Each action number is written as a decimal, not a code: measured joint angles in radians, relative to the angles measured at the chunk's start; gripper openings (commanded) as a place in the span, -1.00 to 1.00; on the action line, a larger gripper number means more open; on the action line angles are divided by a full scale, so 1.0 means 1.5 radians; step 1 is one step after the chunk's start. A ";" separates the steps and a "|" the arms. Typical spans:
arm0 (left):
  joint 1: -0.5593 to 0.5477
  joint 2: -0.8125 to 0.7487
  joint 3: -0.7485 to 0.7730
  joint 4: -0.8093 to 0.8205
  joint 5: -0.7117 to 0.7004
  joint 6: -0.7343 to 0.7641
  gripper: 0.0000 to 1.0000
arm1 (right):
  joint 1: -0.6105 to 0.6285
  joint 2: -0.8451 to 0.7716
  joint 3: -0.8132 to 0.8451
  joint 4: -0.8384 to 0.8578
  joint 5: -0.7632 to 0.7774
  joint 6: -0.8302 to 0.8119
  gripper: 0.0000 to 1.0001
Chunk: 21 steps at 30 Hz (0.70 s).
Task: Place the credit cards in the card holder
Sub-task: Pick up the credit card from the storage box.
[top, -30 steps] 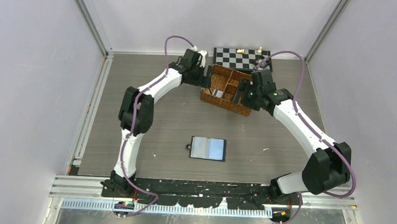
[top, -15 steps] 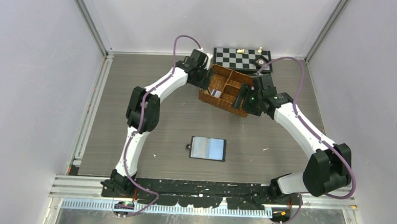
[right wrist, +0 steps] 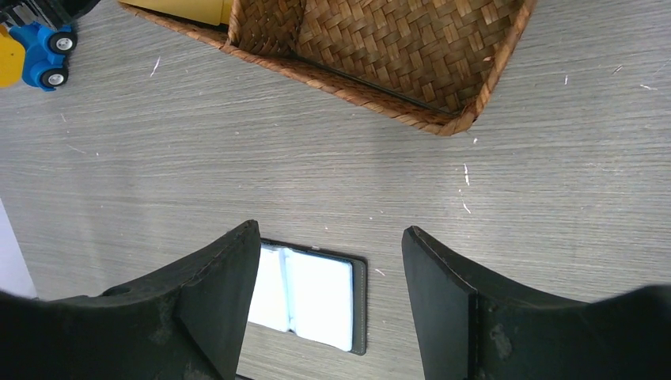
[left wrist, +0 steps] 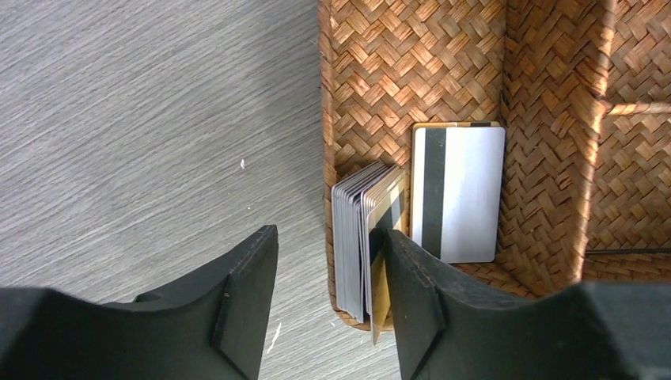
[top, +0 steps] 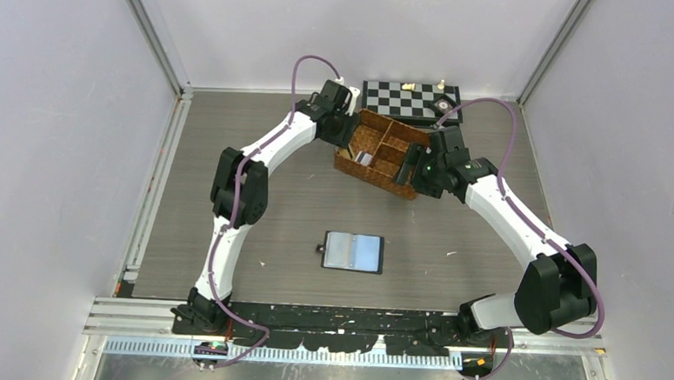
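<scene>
Brown wicker basket (top: 373, 181), divided into compartments, sits skewed at far-centre of the grey wood-grain worktop (top: 298, 205). Just behind it a b/w chessboard (top: 408, 99) lies along the back wall, w/ one pale piece (top: 442, 84) upright at its far edge; can't tell if board and basket touch. Rt wrist view: small blue toy vehicle (right wrist: 43, 47), black wheels, on worktop near a basket corner.
</scene>
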 measured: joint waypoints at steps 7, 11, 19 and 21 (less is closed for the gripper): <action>0.000 -0.004 0.000 -0.006 0.002 0.009 -0.35 | 0.000 0.000 -0.002 0.003 -0.005 0.001 0.40; 0.001 -0.009 -0.006 -0.007 0.003 0.010 -0.45 | 0.000 0.000 -0.005 0.005 -0.007 0.003 0.39; 0.001 -0.019 -0.014 -0.013 0.005 0.009 -0.60 | 0.000 0.000 -0.008 0.008 -0.012 0.003 0.38; 0.001 -0.020 -0.014 -0.017 0.005 0.009 -0.59 | 0.000 0.000 -0.008 0.008 -0.013 0.003 0.38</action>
